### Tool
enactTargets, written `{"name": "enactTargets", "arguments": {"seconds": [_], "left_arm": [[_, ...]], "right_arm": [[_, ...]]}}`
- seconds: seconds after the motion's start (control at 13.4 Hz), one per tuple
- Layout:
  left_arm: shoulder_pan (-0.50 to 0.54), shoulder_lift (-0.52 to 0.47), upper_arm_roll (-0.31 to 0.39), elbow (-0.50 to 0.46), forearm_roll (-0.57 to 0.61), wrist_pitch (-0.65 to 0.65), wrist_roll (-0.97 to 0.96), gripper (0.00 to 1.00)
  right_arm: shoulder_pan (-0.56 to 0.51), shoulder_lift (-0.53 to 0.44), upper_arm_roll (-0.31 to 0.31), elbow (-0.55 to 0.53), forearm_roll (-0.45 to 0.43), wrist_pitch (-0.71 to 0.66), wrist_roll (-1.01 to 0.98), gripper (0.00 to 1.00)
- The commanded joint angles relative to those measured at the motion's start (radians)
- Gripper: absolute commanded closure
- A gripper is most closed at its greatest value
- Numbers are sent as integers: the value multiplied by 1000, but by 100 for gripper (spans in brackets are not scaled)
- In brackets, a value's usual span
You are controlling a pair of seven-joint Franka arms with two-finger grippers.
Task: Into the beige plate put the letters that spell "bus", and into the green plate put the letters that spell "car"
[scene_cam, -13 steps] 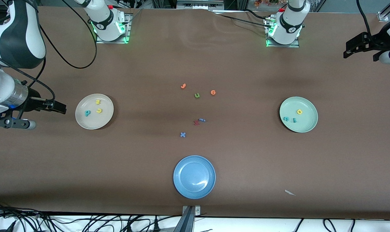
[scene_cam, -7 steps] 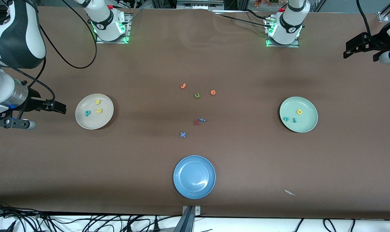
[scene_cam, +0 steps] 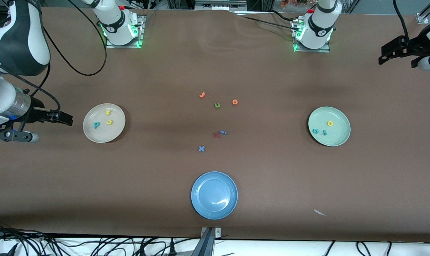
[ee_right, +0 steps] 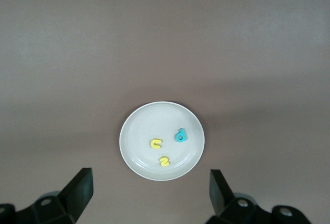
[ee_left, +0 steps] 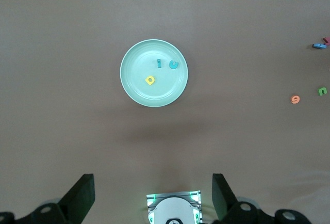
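The beige plate (scene_cam: pixel 94 135) lies toward the right arm's end of the table and holds a teal b (scene_cam: pixel 96 124), a yellow u (scene_cam: pixel 109 122) and a yellow s (scene_cam: pixel 108 112). The green plate (scene_cam: pixel 337 137) lies toward the left arm's end and holds a yellow a (scene_cam: pixel 330 123), a teal c (scene_cam: pixel 315 131) and a teal r (scene_cam: pixel 324 132). My right gripper (scene_cam: pixel 67 119) hangs high beside the beige plate, open and empty (ee_right: pixel 149 190). My left gripper (scene_cam: pixel 383 57) is raised at the table's edge past the green plate, also open and empty (ee_left: pixel 153 195).
Loose letters lie mid-table: two orange ones (scene_cam: pixel 202 94) (scene_cam: pixel 235 102), an olive-green one (scene_cam: pixel 217 105), a dark red one (scene_cam: pixel 216 135), a blue one (scene_cam: pixel 222 132) and a blue x (scene_cam: pixel 201 148). A blue plate (scene_cam: pixel 200 185) lies nearest the front camera, with a paper scrap (scene_cam: pixel 319 212) beside it.
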Motion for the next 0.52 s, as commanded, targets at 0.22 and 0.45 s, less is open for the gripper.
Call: {"name": "enactTargets", "arguments": {"seconds": [0.22,0.45], "left_arm": [[-8,13,3,34,14,-24,1,0],[-8,13,3,34,14,-24,1,0]], "right_arm": [[-8,-31,10,-18,-10,0,8,0],[-13,-30,9,-18,-7,0,11,0]]}}
